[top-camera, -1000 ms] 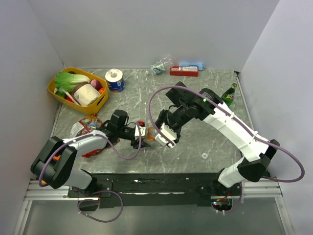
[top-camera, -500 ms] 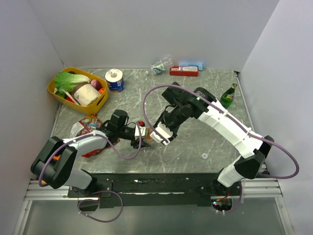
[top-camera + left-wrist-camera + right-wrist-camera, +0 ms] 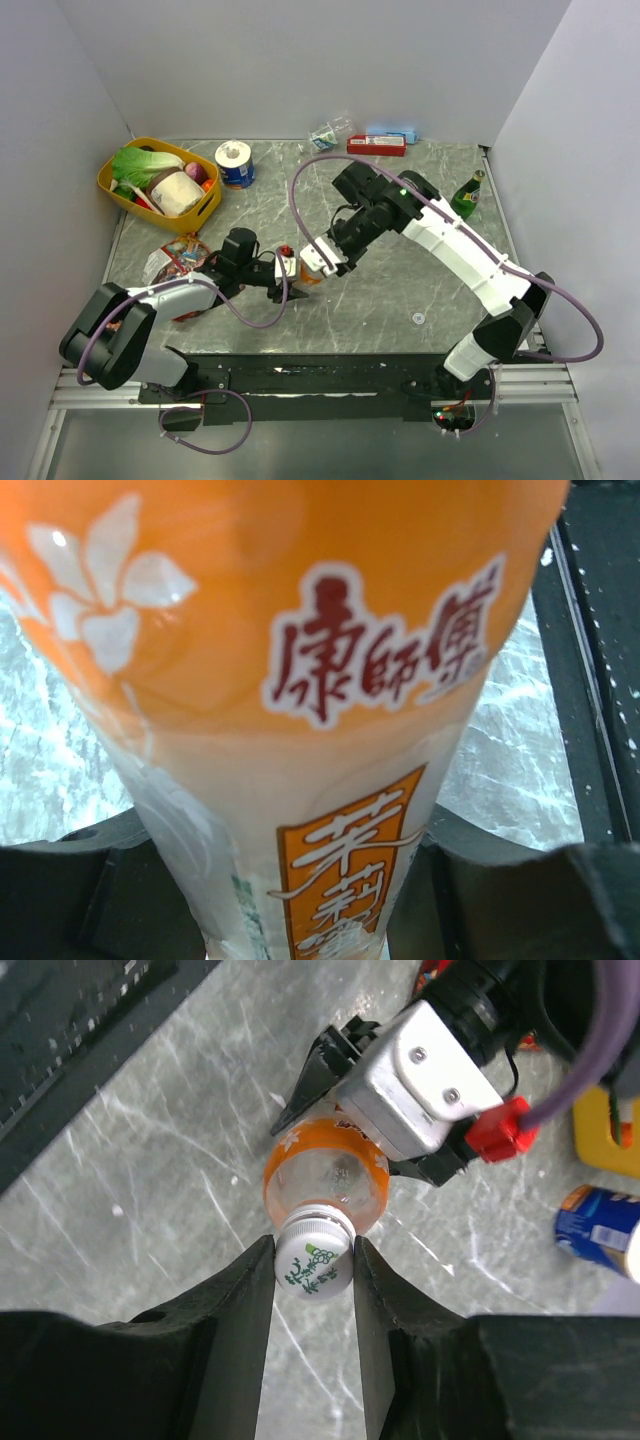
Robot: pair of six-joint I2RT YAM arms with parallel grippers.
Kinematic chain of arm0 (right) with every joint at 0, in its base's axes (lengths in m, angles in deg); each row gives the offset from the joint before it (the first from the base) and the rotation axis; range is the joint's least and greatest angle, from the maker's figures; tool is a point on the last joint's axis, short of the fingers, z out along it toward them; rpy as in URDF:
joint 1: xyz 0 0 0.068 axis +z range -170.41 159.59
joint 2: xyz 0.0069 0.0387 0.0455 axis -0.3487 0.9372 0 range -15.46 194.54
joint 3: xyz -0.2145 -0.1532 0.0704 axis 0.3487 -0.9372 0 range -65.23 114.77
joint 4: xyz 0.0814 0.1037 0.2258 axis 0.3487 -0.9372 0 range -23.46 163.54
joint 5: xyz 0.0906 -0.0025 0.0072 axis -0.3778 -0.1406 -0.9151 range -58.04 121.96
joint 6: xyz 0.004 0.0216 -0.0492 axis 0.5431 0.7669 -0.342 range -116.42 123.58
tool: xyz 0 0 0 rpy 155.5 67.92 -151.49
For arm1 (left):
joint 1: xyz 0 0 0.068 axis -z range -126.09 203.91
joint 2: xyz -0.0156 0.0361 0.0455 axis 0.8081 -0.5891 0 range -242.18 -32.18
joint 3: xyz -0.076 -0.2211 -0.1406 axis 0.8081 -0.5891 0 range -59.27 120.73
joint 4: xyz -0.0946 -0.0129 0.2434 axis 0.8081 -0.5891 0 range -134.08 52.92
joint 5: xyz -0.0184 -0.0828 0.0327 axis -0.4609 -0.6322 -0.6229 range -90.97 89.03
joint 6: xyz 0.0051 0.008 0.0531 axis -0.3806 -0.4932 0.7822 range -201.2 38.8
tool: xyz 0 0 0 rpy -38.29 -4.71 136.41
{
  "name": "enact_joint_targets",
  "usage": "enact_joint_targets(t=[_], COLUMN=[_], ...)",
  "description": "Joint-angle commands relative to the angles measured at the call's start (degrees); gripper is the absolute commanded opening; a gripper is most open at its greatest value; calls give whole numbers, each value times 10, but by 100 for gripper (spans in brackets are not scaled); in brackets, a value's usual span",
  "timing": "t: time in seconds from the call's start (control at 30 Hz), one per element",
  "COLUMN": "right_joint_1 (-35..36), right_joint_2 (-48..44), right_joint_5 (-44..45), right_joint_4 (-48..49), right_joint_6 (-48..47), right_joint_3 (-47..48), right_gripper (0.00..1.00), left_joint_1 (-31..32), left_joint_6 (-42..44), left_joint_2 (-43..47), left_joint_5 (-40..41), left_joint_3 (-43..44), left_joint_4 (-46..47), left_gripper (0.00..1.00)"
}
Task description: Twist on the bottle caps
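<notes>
Right gripper (image 3: 313, 1266): jaws drawn narrow onto the white cap (image 3: 313, 1254), one finger touching each side of its rim. Left gripper (image 3: 286, 268): closed around the body of the orange bottle (image 3: 325, 1175).

Table (image 3: 400, 280): grey marbled top. In the overhead view the work sits just off centre, toward 7 o'clock.

Orange bottle: roughly upright, held by the left gripper, which reaches in from 9 o'clock.

White cap: on the bottle's neck, at 6 o'clock of its shoulder in the right wrist view. Whether the thread has caught cannot be told.

Step in hand, as judged: turning the cap down onto the neck. To do it well:
- Line up the right wrist's turning axis with the neck, so the cap goes on flat rather than cocked.
- Use light downward pressure to help the first thread bite.
- Keep the left gripper firm, or the bottle will spin with the cap.
- Grip the rim evenly, since a slipping finger turns nothing.

A second white cap (image 3: 418, 318) lies loose at 4 o'clock of the bottle. The water bottle (image 3: 327, 135) lies at 12 o'clock by the back wall, not yet capped.
</notes>
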Motion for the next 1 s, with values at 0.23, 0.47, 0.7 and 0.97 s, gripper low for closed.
enact_joint_targets(t=[0.23,0.47,0.7,0.97], right_joint_1=[-32,-58,-95,-96], right_joint_2=[6,6,-2,3], right_joint_5=[-66,-102,-115,-103], right_joint_4=[-77,2,116,160], right_joint_6=[103,253,413,525], right_joint_3=[12,-1,-25,-36], right_gripper=[30,30,30,29], left_joint_1=[2,2,4,28], left_joint_6=[-84,-177,-266,-273], left_joint_2=[19,6,-1,-3], left_joint_5=[7,51,69,185], left_joint_3=[-3,11,18,36], left_joint_4=[161,221,280,265], left_gripper=[1,1,1,1])
